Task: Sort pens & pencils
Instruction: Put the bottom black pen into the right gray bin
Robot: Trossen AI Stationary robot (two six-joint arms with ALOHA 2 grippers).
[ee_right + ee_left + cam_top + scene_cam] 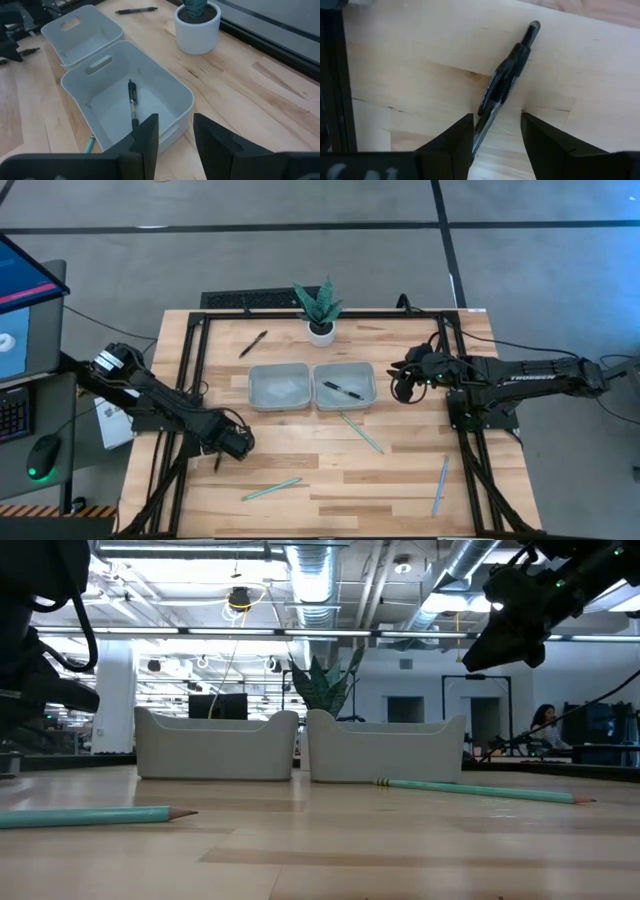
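Note:
My left gripper (pixel 233 444) points down at the table's near left, open. A black pen (pixel 505 80) lies flat on the wood and runs between its two fingers (pixel 462 135). Another pen (pixel 342 390) lies inside the right grey tray (pixel 368 370), and a third (pixel 253 343) rests on the table at the far left. Three teal pencils (pixel 361 432), (pixel 272 489), (pixel 440 485) lie flat on the near half of the table. My right gripper (pixel 175 132) hangs open above the right tray's right side, with nothing between its fingers. My left gripper comes from above, pointing down, with one finger on each side of the black pen's lower part (pixel 482 127), which lies flat on the table. One finger stands right against the pen. I cannot tell whether it touches.
The left grey tray (pixel 279 386) stands beside the right one at mid-table. A small potted plant (pixel 320 310) stands behind them at the far edge. Dark frame rails (pixel 190 380) run along the table's left and right sides.

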